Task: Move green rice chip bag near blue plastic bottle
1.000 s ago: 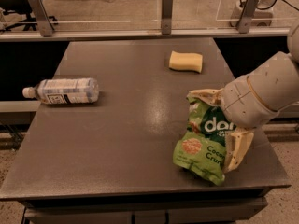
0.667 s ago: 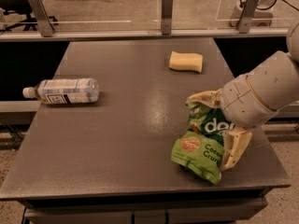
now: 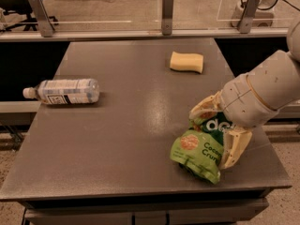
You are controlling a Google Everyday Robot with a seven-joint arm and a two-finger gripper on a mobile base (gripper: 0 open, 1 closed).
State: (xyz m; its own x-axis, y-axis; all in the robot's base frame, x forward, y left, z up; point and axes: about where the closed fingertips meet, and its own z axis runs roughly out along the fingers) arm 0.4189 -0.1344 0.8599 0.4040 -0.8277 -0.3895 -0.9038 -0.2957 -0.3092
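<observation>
The green rice chip bag (image 3: 199, 149) is a crinkly green pouch at the near right of the dark table (image 3: 126, 125). My gripper (image 3: 220, 135) comes in from the right; its cream fingers (image 3: 233, 149) stand on either side of the bag's upper part and hold it. The blue plastic bottle (image 3: 63, 91), clear with a white cap and pale label, lies on its side at the table's left edge, far from the bag.
A yellow sponge block (image 3: 186, 62) lies at the far middle-right of the table. A rail with metal posts (image 3: 167, 13) runs behind the far edge. The table's near edge is just below the bag.
The bag and gripper are in nearly the same place and the bag has not been lifted. The bottle and sponge have not moved.
</observation>
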